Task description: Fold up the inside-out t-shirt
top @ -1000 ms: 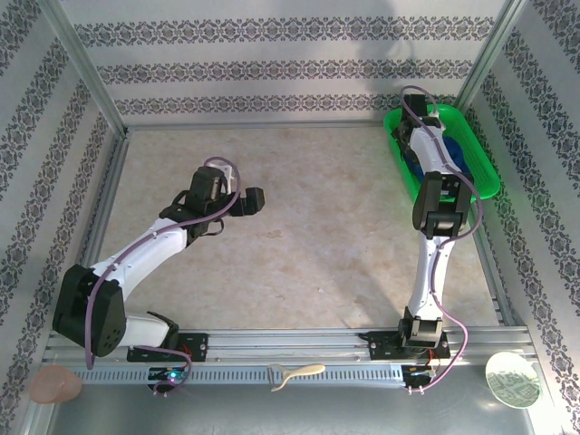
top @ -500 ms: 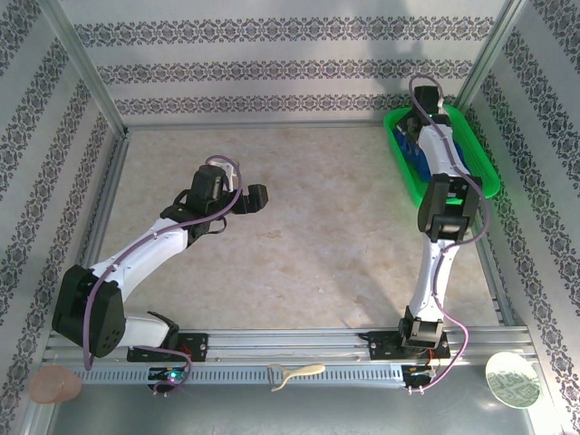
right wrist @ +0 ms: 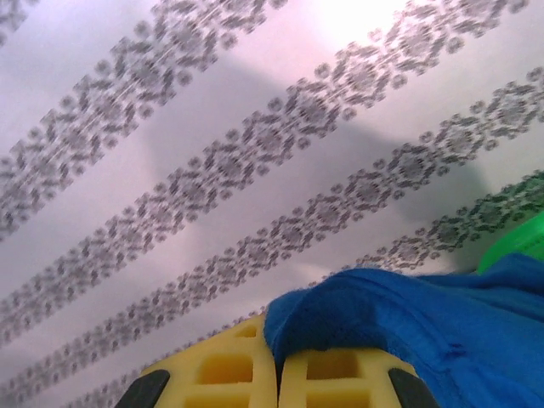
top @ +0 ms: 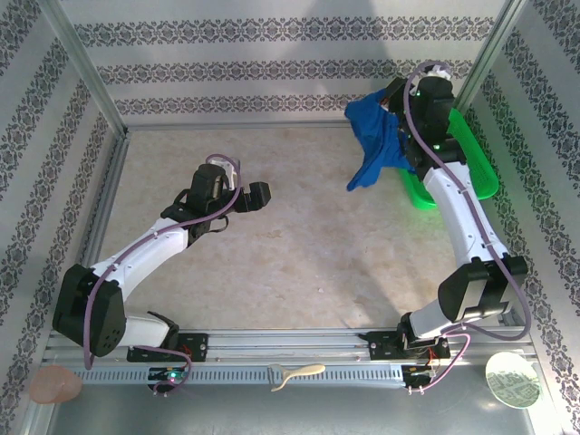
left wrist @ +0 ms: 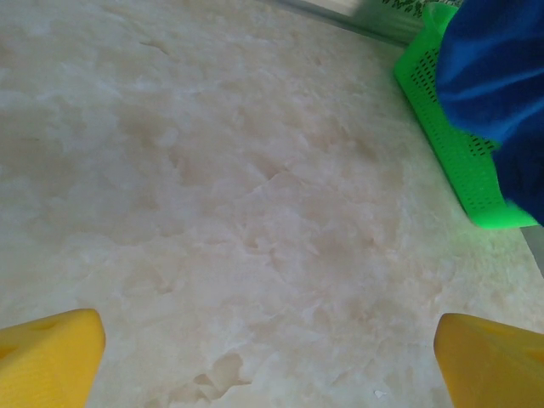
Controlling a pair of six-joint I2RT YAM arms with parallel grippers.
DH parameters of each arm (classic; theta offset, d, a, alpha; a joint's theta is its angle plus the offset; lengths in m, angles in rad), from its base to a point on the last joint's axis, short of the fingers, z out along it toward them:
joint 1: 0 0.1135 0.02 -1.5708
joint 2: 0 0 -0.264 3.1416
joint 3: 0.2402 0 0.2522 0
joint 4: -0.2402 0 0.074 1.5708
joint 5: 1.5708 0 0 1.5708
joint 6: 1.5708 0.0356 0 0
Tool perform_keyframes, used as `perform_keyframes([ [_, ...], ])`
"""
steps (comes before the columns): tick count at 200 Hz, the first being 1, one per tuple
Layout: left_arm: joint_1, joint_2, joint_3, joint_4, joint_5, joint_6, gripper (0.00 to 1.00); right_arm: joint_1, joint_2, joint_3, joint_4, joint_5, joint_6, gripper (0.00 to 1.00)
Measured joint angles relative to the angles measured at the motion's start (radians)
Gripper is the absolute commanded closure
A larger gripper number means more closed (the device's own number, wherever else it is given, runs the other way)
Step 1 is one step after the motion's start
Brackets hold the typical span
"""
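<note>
**Shirt in the air, no fold begun**

Right gripper (right wrist: 278, 367): pads pressed together on a pinch of the inside-out t-shirt (top: 376, 136). The shirt hangs bunched at the far right, beside the left rim of the green basket (top: 478, 161). I cannot tell whether its lower tip touches the table (top: 317, 254).

Left gripper (top: 256, 196): jaws wide apart, nothing in them, hovering over bare table left of centre, well apart from the cloth.

Judgement: an early stage. Left to do: lay the shirt down, spread it flat, and make every fold.

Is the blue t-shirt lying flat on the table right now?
No, the t-shirt hangs bunched in the air from the shut right gripper, above the table.
</note>
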Motion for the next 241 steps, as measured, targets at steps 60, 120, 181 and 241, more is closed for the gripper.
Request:
perform_keyframes([
  [60,0.000,-0.008,0.000,0.056,0.050,-0.030,0.01,0.177,-0.049,0.080,-0.025,-0.142,-0.071,1.00],
  [120,0.000,-0.049,0.000,0.149,0.098,-0.082,0.01,0.293,-0.042,0.275,-0.027,-0.224,-0.074,1.00],
  [181,0.000,-0.050,-0.029,0.237,0.077,-0.107,0.01,0.345,0.037,0.153,0.004,-0.261,-0.018,1.00],
  [241,0.000,0.062,-0.038,0.436,0.071,-0.190,0.01,0.364,0.040,0.029,0.021,-0.295,0.040,1.00],
])
